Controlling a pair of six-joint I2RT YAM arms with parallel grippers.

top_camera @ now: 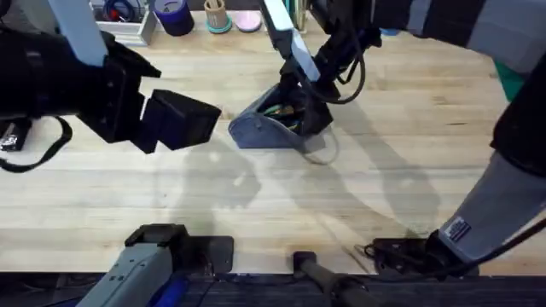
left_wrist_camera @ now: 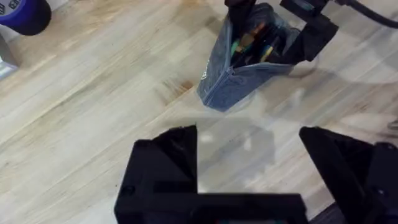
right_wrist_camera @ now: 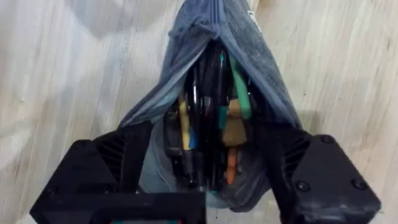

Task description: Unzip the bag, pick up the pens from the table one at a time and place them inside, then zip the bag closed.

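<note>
On the pale plank desk (top_camera: 171, 205), the bag (top_camera: 271, 126) lies unzipped with pens (right_wrist_camera: 211, 106) inside. My right jaws (right_wrist_camera: 208, 162) straddle its open end, spread wide; my left jaws (left_wrist_camera: 249, 162), spread and empty, hover nearby.

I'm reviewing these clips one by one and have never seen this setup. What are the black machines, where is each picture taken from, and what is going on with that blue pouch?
Two robot arms work at a wooden table. One picture looks down from above; the other two come from cameras on each arm's wrist. The left gripper hangs open above bare table, holding nothing. The right gripper is at the bag, its fingers on either side of the unzipped mouth. Pens and other coloured sticks are inside. Cups and containers stand along the far edge.
</note>
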